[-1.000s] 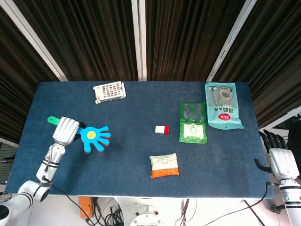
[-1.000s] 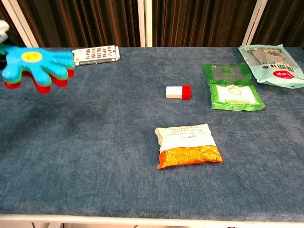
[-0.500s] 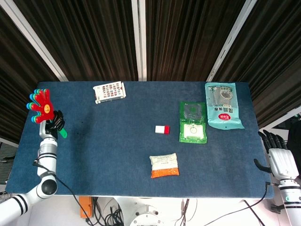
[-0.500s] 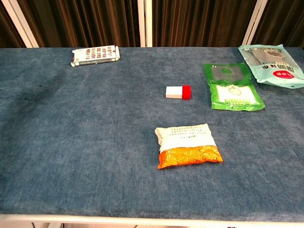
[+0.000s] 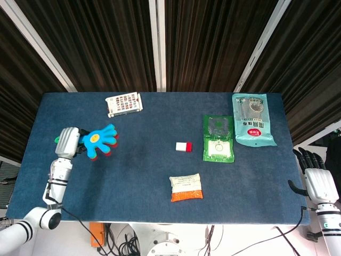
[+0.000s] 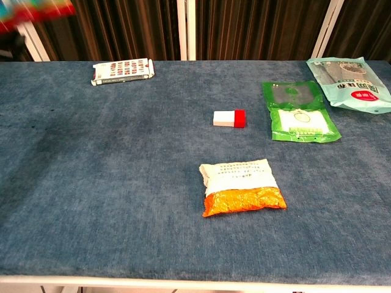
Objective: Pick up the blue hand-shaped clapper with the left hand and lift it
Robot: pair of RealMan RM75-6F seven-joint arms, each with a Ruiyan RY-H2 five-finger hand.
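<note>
The left hand [image 5: 68,142] is gripping the handle of the blue hand-shaped clapper [image 5: 99,141], its fingers wrapped around the green handle end so that only a small bit of green is showing past the knuckles. The clapper is sitting over the left part of the table [image 5: 133,176], its blue palm with a yellow sticker facing up and its spread plastic digits pointing right, toward the table's middle; red layers are peeking out beneath the blue. In the chest view only a blurred strip of red and blue is showing in the top left corner [image 6: 36,7], above the table's far edge, which places the clapper raised off the surface.

The right hand [image 5: 317,178] is hanging off the table's right edge, holding nothing, fingers loosely spread and pointing away from the robot.

Lying on the blue cloth are a white card box with coloured squares [image 5: 123,103] near the far left, a small white-and-red block [image 5: 184,146] near the centre, a white-and-orange packet [image 5: 186,188] closer to the robot, a green packet [image 5: 218,138] right of the block, and a teal pouch [image 5: 253,118] at the far right corner, just beside the green packet.
</note>
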